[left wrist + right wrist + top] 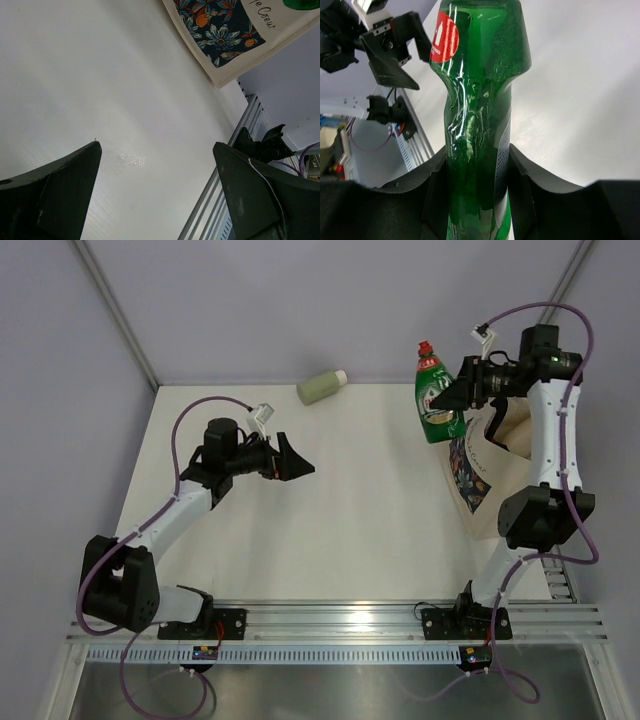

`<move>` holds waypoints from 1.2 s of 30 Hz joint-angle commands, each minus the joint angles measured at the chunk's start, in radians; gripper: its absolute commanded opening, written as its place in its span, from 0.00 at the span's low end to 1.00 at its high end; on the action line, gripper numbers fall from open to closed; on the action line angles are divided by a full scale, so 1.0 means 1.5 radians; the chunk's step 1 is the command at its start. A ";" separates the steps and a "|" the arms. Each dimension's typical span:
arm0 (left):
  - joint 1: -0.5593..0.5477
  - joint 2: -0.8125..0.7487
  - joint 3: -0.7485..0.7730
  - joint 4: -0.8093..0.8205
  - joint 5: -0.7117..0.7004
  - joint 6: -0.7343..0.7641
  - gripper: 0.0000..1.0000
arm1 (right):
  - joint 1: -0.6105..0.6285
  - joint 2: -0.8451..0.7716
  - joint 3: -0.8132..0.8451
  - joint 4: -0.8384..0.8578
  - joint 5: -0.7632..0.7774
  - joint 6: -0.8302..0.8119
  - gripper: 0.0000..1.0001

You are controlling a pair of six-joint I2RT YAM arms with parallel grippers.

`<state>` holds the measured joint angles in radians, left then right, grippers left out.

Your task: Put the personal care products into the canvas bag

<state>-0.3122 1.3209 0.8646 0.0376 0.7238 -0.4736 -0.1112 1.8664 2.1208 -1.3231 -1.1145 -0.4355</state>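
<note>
My right gripper is shut on the green bottle with a red cap and holds it in the air at the far right, just left of the canvas bag. In the right wrist view the green bottle fills the space between my fingers. A pale sage-green bottle lies on its side at the table's far edge. My left gripper is open and empty above the table's middle left. The bag's flowered panel shows at the top of the left wrist view. The other bottles are out of view.
The white table ends in a metal rail at the near edge, with both arm bases on it. Grey walls stand behind and at both sides.
</note>
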 commanded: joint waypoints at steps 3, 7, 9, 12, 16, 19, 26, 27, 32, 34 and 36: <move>0.003 0.024 0.067 0.006 0.036 0.020 0.99 | -0.123 -0.091 0.041 0.084 -0.057 0.107 0.00; 0.003 0.035 0.071 0.016 0.043 0.012 0.99 | -0.220 -0.117 0.052 0.162 -0.036 0.172 0.00; 0.003 0.039 0.069 0.021 0.046 0.010 0.99 | -0.264 -0.121 0.063 0.189 -0.010 0.186 0.00; 0.003 0.036 0.062 0.026 0.046 0.008 0.99 | -0.298 -0.131 0.032 0.218 0.059 0.185 0.00; 0.003 0.030 0.049 0.027 0.048 0.010 0.99 | -0.308 -0.179 -0.085 0.312 0.216 0.193 0.00; 0.003 0.030 0.045 0.027 0.048 0.014 0.99 | -0.307 -0.200 -0.180 0.372 0.280 0.191 0.00; 0.003 0.044 0.058 0.027 0.053 0.019 0.99 | -0.221 -0.215 -0.333 0.317 0.258 0.116 0.00; 0.003 0.045 0.061 0.025 0.052 0.020 0.99 | -0.207 -0.227 -0.373 0.314 0.249 0.114 0.00; 0.003 0.047 0.058 0.033 0.051 0.016 0.99 | -0.128 -0.299 -0.517 0.313 0.229 0.138 0.00; 0.003 0.046 0.054 0.033 0.051 0.017 0.99 | -0.105 -0.328 -0.556 0.320 0.243 0.155 0.00; 0.004 0.042 0.050 0.031 0.049 0.020 0.99 | -0.088 -0.345 -0.609 0.323 0.261 0.168 0.00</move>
<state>-0.3122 1.3857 0.9344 0.0399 0.7681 -0.4637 -0.2890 1.4467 1.2690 -0.8150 -0.6579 -0.2493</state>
